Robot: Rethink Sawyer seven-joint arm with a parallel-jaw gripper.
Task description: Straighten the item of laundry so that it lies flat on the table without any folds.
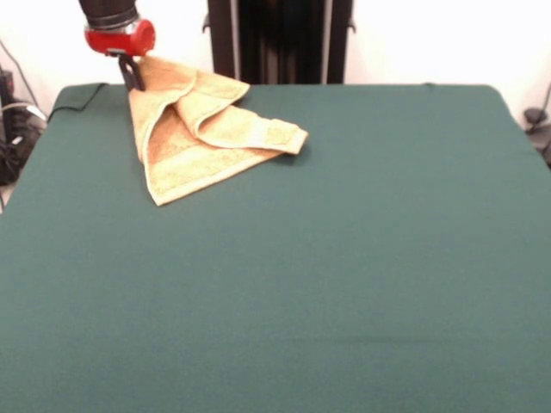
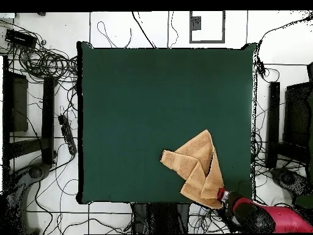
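The orange-tan towel (image 1: 202, 129) lies folded and bunched at the far left of the green table (image 1: 344, 258) in the front view. One corner is lifted off the cloth. My gripper (image 1: 132, 76) is shut on that raised corner, under the red wrist. In the overhead view the towel (image 2: 197, 168) sits near the table's (image 2: 153, 104) bottom right corner, with my gripper (image 2: 222, 196) at its lower right corner. Several layers overlap, and a paler band shows along the near edge.
The robot's black pedestal (image 1: 280, 39) stands behind the table's far edge. Cables and black stands (image 2: 49, 116) lie on the floor around the table. The towel is close to the table's edge on the robot's side.
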